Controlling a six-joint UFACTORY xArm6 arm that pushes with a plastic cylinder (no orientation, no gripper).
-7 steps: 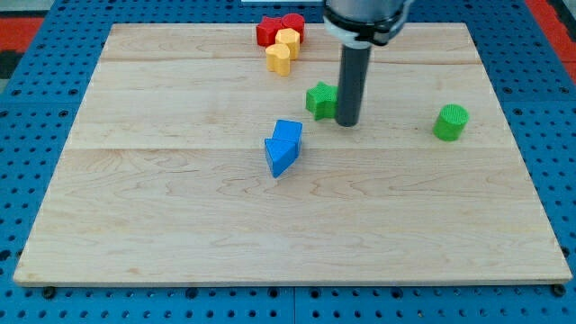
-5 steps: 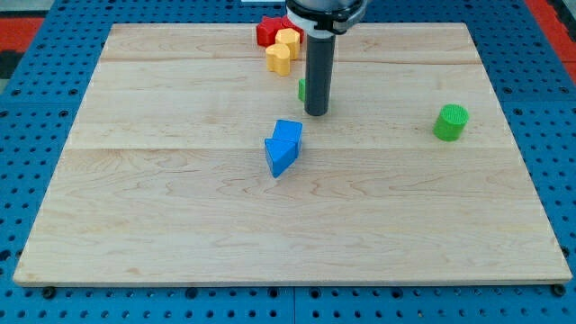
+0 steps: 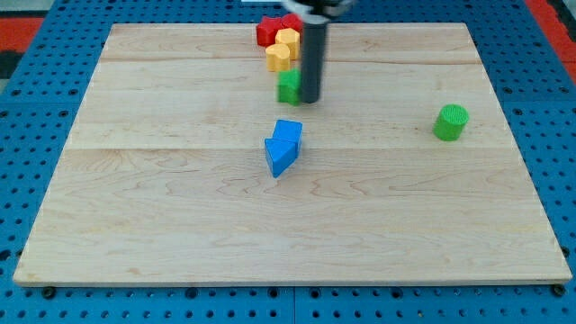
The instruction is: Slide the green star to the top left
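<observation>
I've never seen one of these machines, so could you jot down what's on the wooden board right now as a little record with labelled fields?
surface: wooden board on a blue pegboard
my tip: against the view's right side of the green star
green star: upper middle, partly hidden by the rod, just below the yellow blocks
yellow blocks: two, stacked near the view's top edge
red blocks: at the top edge, behind the yellow ones
blue blocks: two touching, near the centre
green cylinder: alone at the view's right
task status: star not yet at top left
</observation>
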